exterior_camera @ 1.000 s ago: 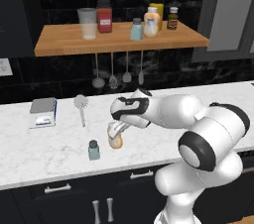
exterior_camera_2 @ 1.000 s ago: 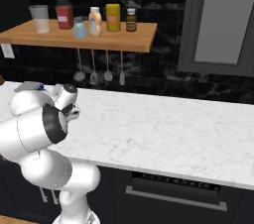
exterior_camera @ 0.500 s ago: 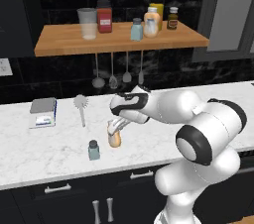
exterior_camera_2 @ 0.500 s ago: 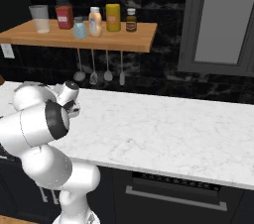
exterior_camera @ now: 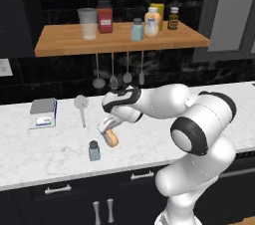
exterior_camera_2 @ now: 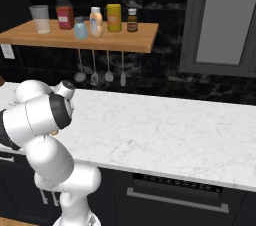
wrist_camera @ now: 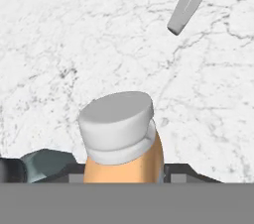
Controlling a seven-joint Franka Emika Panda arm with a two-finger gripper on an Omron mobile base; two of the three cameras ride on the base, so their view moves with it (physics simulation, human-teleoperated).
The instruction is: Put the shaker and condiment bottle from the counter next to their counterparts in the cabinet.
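On the marble bench (exterior_camera: 45,152), near its front edge: condiment bottle (exterior_camera: 111,138) tilting between the jaws, gripper (exterior_camera: 107,130) clamping its orange sides, pale cap pointing up in the hand view. Just beside it, shaker (exterior_camera: 93,151) standing upright, apart from the bottle. Farther back, lying flat, a grey brush (exterior_camera: 80,105) and a small scale (exterior_camera: 43,112). Up above, resting on the cabinet (exterior_camera: 64,45): counterparts (exterior_camera: 145,24).

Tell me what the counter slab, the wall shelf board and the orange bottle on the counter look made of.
White counter slab: polished marble, going by its faint grey veins. Brown shelf board: matt wood, warm and evenly toned. Small orange-tan bottle with pale cap: probably smooth plastic or glazed glass; the opaque, even surface leaves that open.
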